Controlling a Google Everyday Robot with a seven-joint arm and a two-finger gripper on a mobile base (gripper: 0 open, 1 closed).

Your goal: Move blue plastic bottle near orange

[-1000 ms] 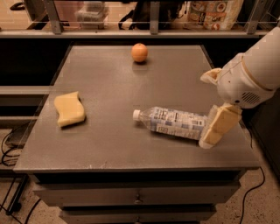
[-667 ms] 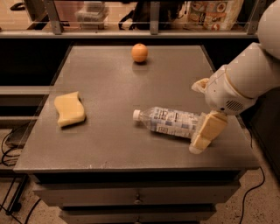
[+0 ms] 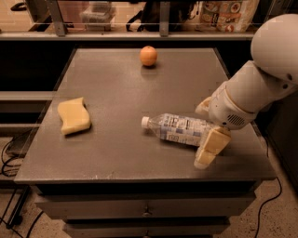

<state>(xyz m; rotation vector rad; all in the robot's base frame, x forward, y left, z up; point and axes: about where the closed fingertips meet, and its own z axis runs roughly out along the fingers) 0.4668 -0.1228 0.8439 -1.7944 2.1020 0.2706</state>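
Observation:
The blue plastic bottle (image 3: pixel 179 128) lies on its side on the grey table (image 3: pixel 121 93), right of centre, with its white cap pointing left. The orange (image 3: pixel 148 56) sits near the table's far edge, well apart from the bottle. My gripper (image 3: pixel 205 128) is at the bottle's bottom end, open. One tan finger (image 3: pixel 210 148) is on the near side of the bottle and the other (image 3: pixel 203 106) is on the far side, so the fingers straddle it. The white arm hides the bottle's base.
A wavy pale-yellow sponge (image 3: pixel 73 115) lies at the table's left. A rail and shelf with bags (image 3: pixel 223 14) run behind the far edge. Drawers (image 3: pixel 144 211) are below the table's front edge. Cables lie on the floor on both sides.
My gripper has moved left and lowered over the bottle's bottom end, so its fingers now straddle it. The bottle, orange and sponge have not moved.

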